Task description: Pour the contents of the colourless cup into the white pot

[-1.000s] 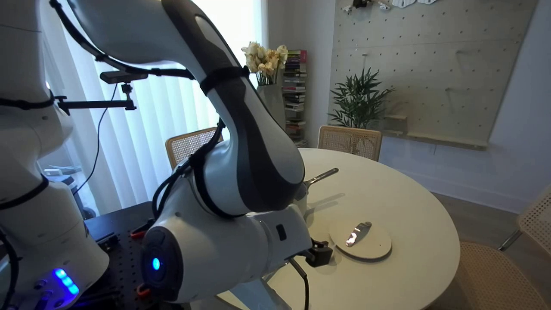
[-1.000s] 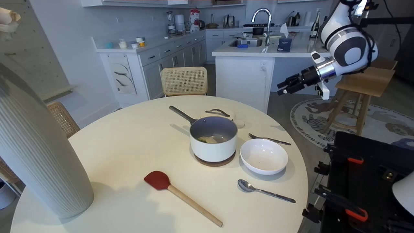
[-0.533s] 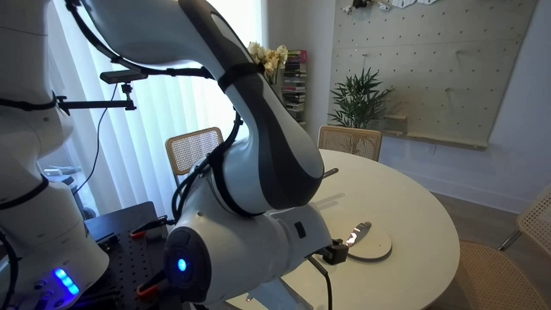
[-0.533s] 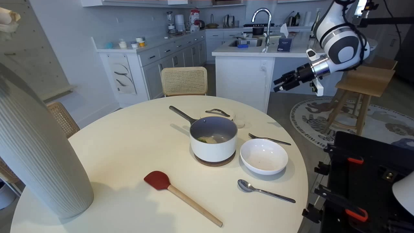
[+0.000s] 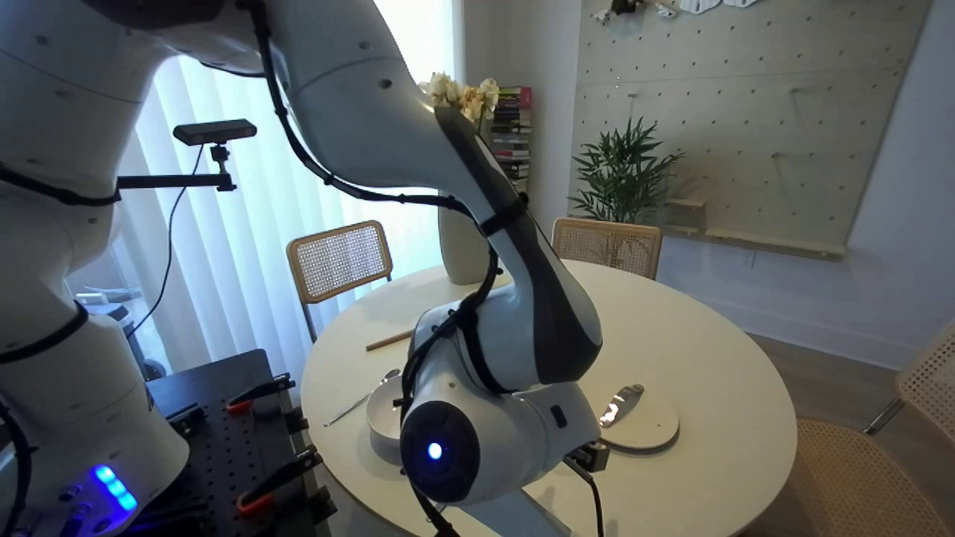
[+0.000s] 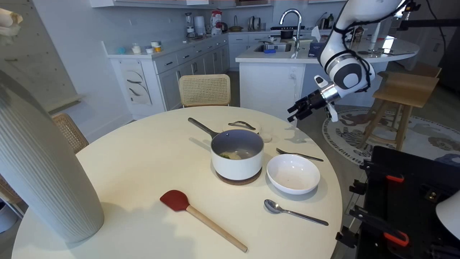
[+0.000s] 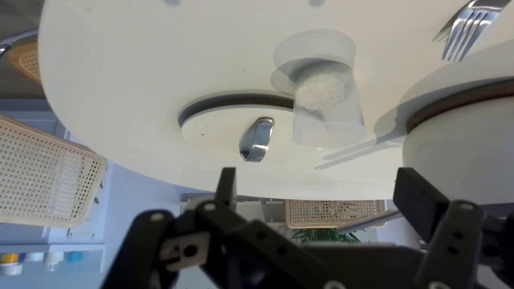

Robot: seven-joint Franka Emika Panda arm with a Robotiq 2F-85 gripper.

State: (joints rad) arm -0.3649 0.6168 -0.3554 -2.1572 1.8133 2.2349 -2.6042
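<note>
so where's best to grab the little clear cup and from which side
Probably around the wall of the clear cup, the open gripper straddling it, from the side away from the lid and white pot. The cup stands upright with white contents inside, so a level side grip should leave the rim free.

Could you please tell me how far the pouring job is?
Looks done: the white saucepan is uncovered, its lid lying apart from it. In hand: nothing; the gripper is open and empty. Left: grasp the upright clear cup, which holds white, grainy contents, and pour them into the saucepan.
</note>
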